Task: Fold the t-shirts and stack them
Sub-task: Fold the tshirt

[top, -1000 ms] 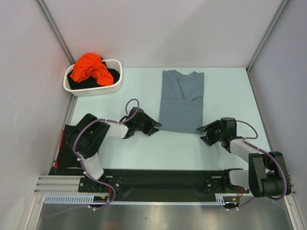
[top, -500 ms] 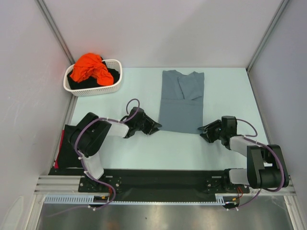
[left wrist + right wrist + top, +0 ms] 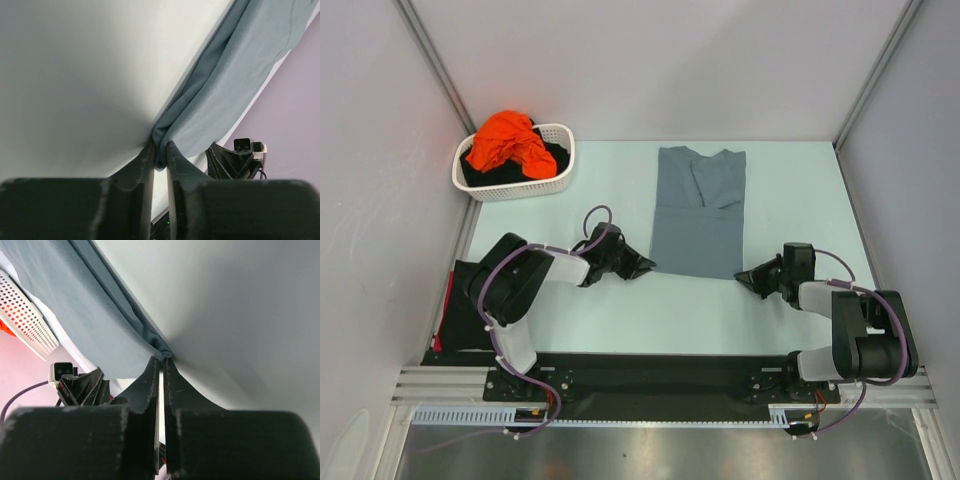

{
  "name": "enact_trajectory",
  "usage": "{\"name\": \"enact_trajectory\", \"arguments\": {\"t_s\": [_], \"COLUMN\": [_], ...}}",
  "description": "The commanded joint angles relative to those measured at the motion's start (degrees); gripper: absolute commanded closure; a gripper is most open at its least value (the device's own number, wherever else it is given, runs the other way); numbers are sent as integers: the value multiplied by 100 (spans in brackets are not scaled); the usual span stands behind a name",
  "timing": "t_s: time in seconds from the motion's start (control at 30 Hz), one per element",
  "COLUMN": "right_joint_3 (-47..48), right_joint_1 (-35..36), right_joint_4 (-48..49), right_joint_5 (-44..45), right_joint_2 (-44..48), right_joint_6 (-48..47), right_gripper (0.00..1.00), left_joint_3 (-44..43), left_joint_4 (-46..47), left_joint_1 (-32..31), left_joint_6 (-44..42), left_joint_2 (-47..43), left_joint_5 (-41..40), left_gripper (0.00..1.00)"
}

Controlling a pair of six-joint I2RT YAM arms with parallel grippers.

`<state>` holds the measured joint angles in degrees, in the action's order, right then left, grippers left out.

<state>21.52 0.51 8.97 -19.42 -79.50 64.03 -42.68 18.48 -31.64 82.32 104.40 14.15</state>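
Note:
A grey t-shirt (image 3: 698, 210) lies flat in the middle of the table, folded lengthwise into a long strip with its collar at the far end. My left gripper (image 3: 645, 266) sits low at the strip's near left corner. In the left wrist view its jaws (image 3: 160, 152) are shut on a bunched fold of the grey cloth (image 3: 235, 75). My right gripper (image 3: 742, 277) is at the near right corner. In the right wrist view it (image 3: 163, 360) is pinched shut on the tip of the grey hem (image 3: 75, 305).
A white perforated basket (image 3: 560, 172) at the far left holds a crumpled orange garment (image 3: 508, 142) over a black one. A dark garment (image 3: 458, 305) lies at the table's left edge beside the left arm. Grey walls close in both sides.
Both grippers have closed onto the shirt's near corners. The right gripper has also moved slightly down, at the hem.

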Motion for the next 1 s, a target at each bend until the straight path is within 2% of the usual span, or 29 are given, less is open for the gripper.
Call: {"name": "enact_trajectory", "arguments": {"t_s": [0.0, 0.03, 0.07, 0.1, 0.27, 0.5, 0.7, 0.83, 0.97], "right_joint_3": [28, 54, 63, 63, -33, -332, -245, -209, -288], "right_joint_1": [-7, -7, -7, -7, -7, 45, 423, 826, 915], "right_joint_4": [-247, -264, -351, -422, -1175, -2197, -3541, -4218, -5080], "right_joint_5": [71, 18, -70, -114, -185, -255, -141, -62, 9], "right_joint_2": [-293, -311, -303, -285, 127, 1260, 2755, 3317, 4300], "right_joint_6": [-364, -435, -557, -610, -936, -1305, -1314, -1358, -1244], "right_gripper": [100, 100, 100, 100, 100, 100, 100, 100, 100], "left_joint_3": [-145, -153, -171, -197, -66, 637, 1156, 1305, 1560], "left_joint_4": [-134, -152, -195, -291, -669, -802, -977, -1452, -2100], "left_joint_1": [70, 70, 79, 70, 70, -18, -492, -747, -765], "left_joint_6": [-155, -173, -199, -286, -542, -647, -367, -296, -182], "left_joint_2": [89, 98, 98, 98, -252, -1104, -1852, -2606, -3258], "left_joint_5": [0, 61, 96, 140, 167, 150, 44, -114, -88], "left_gripper": [85, 89, 98, 100, 100, 100, 100, 100, 100]}}
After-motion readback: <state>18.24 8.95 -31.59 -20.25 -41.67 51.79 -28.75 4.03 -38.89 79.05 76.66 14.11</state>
